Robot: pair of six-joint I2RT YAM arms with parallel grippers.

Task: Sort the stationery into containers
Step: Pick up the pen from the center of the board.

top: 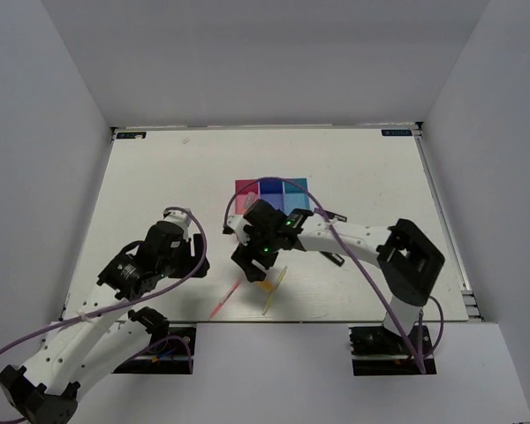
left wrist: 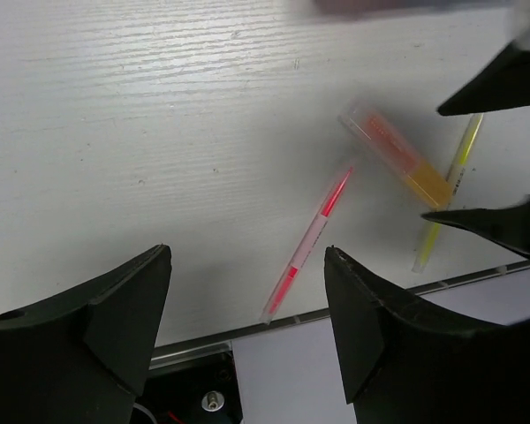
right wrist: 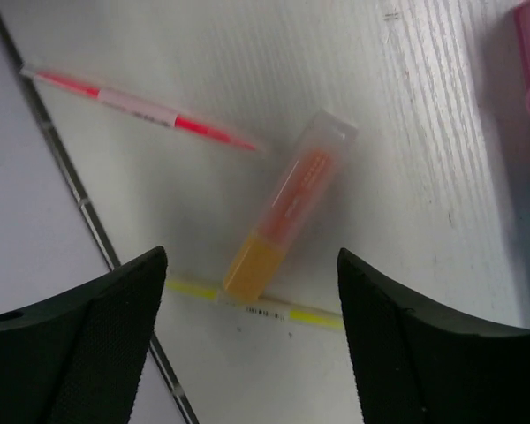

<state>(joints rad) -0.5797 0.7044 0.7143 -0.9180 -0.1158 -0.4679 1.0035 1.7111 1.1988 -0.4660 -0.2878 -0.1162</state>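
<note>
An orange highlighter (right wrist: 287, 208) with a clear cap lies on the white table, its yellow end resting on a yellow-green stick (right wrist: 274, 311). A pink stick (right wrist: 137, 106) lies to its left near the table's front edge. My right gripper (right wrist: 252, 336) is open and empty, hovering right over the highlighter (top: 265, 284). My left gripper (left wrist: 247, 327) is open and empty, held above the table left of the pink stick (left wrist: 309, 243). The three joined bins, pink-red (top: 246, 193), dark blue (top: 271, 189) and light blue (top: 295, 189), stand just behind the right gripper (top: 254, 269).
The table's front edge (left wrist: 380, 300) with its metal strip runs close to the sticks. White walls enclose the table on three sides. The right gripper's black fingers (left wrist: 503, 79) show at the right of the left wrist view. The left gripper (top: 191, 250) sits at the table's front left.
</note>
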